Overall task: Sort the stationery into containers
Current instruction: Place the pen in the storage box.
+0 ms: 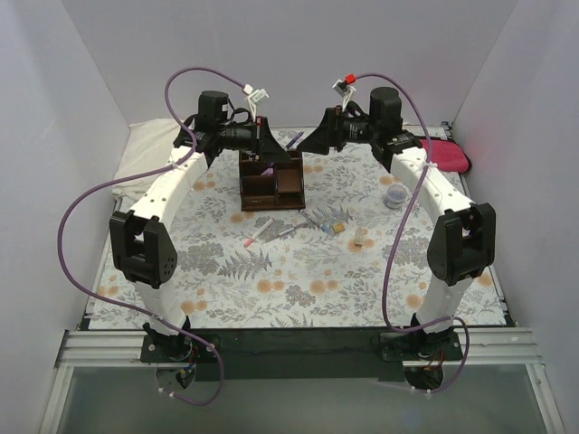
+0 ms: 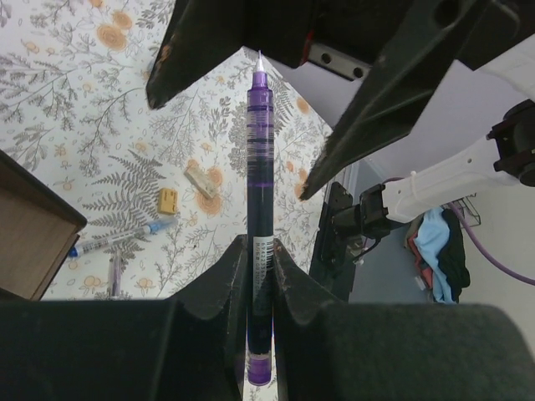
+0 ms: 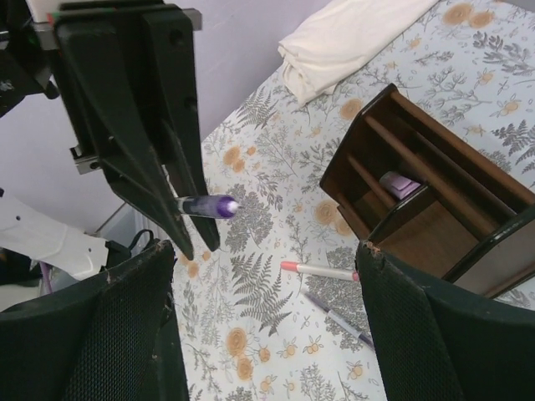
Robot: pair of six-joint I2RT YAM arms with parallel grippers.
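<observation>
Your left gripper (image 2: 260, 251) was clamped shut on a purple pen (image 2: 259, 150).
Its tip pointed between your right gripper's (image 3: 266, 247) wide-spread, empty fingers, above the far side of the organizer (image 3: 351, 150). On the mat (image 1: 271, 289) nearer you lay a pink-capped pen (image 1: 258, 236), a grey pen (image 1: 289, 231), a yellow block (image 1: 337, 228) and a tan block (image 1: 360, 238).

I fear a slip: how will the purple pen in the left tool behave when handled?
The purple pen looks straight and thin, so probably stiff and light. Its smooth round barrel may slide in the left tool, or roll if dropped.
</observation>
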